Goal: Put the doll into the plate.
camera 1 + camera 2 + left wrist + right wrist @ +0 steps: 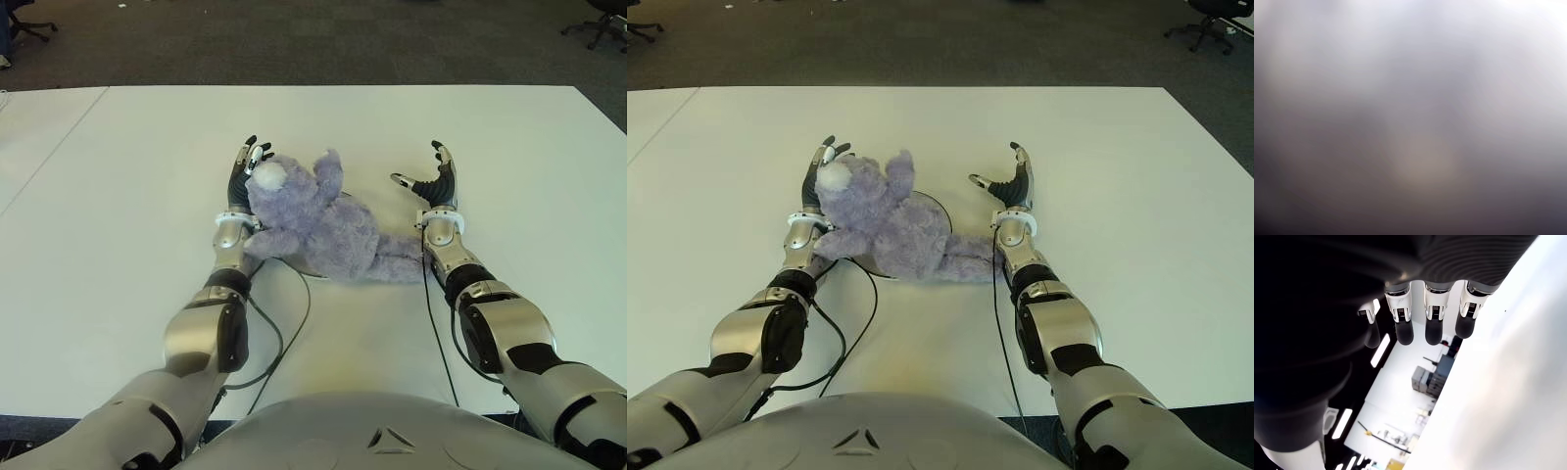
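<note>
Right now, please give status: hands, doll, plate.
Right robot hand open, beside doll. Left robot hand against doll, grip unclear. Doll lying across plate. Nothing in the way.

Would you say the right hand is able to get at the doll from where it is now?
Probably yes. The right hand, fingers spread and empty, shows just right of the purple teddy bear, which lies over the plate; only bare white table shows between them.

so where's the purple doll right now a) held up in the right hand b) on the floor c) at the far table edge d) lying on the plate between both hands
d, the doll lies on the plate, between the left hand against its head and the open right hand apart from it.
</note>
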Controlling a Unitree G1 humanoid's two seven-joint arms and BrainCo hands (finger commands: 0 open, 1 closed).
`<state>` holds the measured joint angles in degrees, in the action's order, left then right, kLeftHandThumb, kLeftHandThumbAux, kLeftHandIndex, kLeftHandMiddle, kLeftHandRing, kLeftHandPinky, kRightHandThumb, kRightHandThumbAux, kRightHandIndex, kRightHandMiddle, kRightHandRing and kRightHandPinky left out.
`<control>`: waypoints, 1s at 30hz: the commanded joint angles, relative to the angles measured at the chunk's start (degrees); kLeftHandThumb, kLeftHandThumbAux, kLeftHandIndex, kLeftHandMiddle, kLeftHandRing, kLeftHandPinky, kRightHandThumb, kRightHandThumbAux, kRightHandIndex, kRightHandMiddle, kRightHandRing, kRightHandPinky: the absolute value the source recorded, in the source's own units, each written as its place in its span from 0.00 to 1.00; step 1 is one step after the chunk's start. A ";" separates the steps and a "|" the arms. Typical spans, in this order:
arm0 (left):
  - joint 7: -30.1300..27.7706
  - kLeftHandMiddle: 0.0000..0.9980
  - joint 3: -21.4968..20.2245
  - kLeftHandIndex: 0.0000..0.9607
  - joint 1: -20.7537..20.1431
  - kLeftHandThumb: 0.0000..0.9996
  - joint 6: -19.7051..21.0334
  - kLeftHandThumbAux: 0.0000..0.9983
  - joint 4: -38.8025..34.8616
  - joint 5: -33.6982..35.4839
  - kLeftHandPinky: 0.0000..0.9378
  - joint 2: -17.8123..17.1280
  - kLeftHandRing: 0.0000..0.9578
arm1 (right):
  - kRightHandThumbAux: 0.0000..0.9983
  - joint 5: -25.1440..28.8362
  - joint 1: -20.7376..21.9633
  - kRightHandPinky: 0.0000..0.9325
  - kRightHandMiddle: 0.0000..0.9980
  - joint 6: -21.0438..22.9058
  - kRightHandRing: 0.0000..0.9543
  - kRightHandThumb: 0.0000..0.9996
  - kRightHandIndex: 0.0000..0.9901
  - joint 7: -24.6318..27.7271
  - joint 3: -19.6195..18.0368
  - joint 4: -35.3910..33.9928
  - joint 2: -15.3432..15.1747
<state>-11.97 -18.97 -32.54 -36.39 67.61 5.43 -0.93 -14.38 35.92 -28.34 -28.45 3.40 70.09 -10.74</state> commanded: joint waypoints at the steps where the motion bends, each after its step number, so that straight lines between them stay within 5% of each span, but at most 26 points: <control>1: 1.02 0.20 0.48 0.04 15.60 0.00 0.61 0.35 8.70 -1.23 0.20 2.99 0.21 | 0.76 -0.33 -14.91 0.10 0.09 4.72 0.08 0.00 0.10 6.28 0.66 8.13 7.08; 13: 0.69 0.21 0.11 0.03 15.62 0.00 0.67 0.36 8.66 -0.90 0.19 3.17 0.22 | 0.67 2.90 -15.29 0.10 0.10 3.40 0.08 0.00 0.09 10.71 -3.65 7.86 7.67; 30: 0.95 0.21 0.00 0.03 15.69 0.00 0.23 0.35 8.70 -1.16 0.21 3.17 0.22 | 0.68 5.12 -15.53 0.10 0.11 2.63 0.10 0.00 0.09 15.31 -7.46 7.88 8.01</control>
<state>-11.97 -18.99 -32.54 -36.39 67.62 4.95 -0.91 -11.10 35.53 -30.61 -16.56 -2.94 70.07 -9.87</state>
